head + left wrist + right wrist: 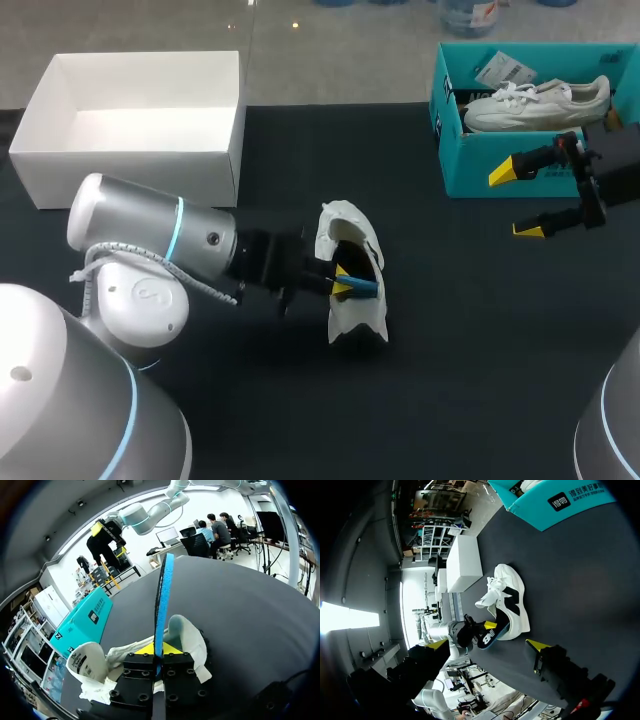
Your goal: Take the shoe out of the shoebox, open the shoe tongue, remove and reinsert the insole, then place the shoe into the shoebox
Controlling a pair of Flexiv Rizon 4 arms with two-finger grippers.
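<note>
A white shoe (352,262) with a black side mark lies on the dark table at the middle; the right wrist view shows it as the shoe (506,600), tongue side up. My left gripper (345,284) reaches into its opening and is shut on a blue insole (363,286). In the left wrist view the insole (162,600) stands edge-on, clamped between the fingers of the left gripper (160,650), above the shoe (187,635). The teal shoebox (500,165) stands at the back right. My right gripper (515,200) hangs open just in front of the box, holding nothing.
A second white shoe (535,105) lies inside the teal shoebox. An open white box (130,170) stands at the back left. The teal box (82,622) also shows beyond the shoe in the left wrist view.
</note>
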